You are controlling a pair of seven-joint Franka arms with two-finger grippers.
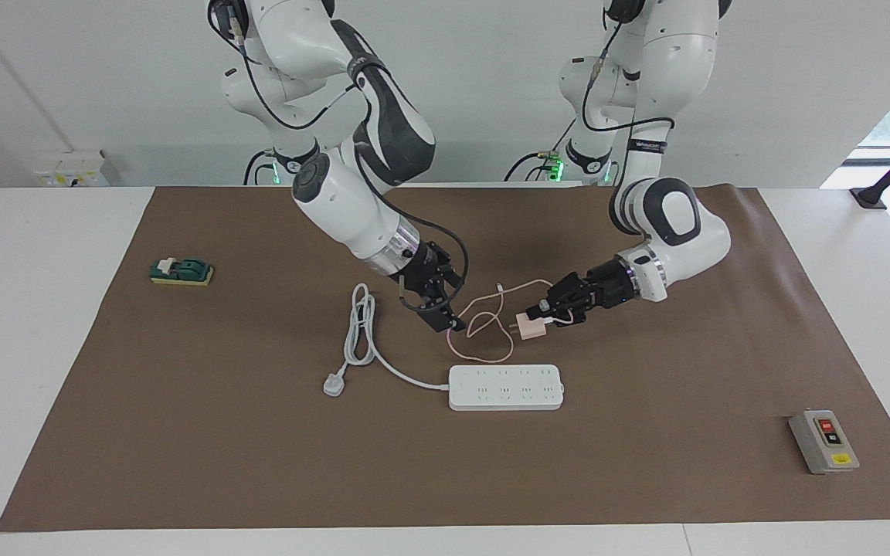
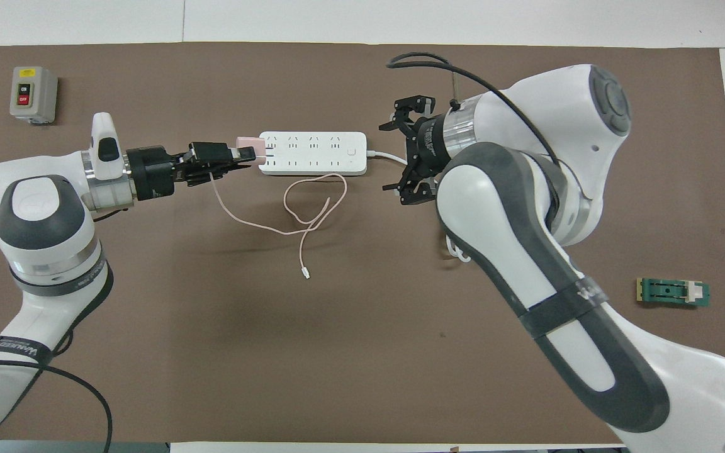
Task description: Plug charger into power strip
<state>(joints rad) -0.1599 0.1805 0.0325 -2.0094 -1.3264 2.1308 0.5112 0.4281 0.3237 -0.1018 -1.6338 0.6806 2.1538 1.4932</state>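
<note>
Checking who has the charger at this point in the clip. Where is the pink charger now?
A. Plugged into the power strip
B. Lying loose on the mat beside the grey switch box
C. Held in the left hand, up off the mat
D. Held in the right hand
C: the left hand is shut on the charger, which hangs above the mat, not yet in the power strip; the right hand is open.

Left hand point(image 1: 549, 315) clamped shut, right hand point(image 1: 443, 315) seemingly spread, both low.
</note>
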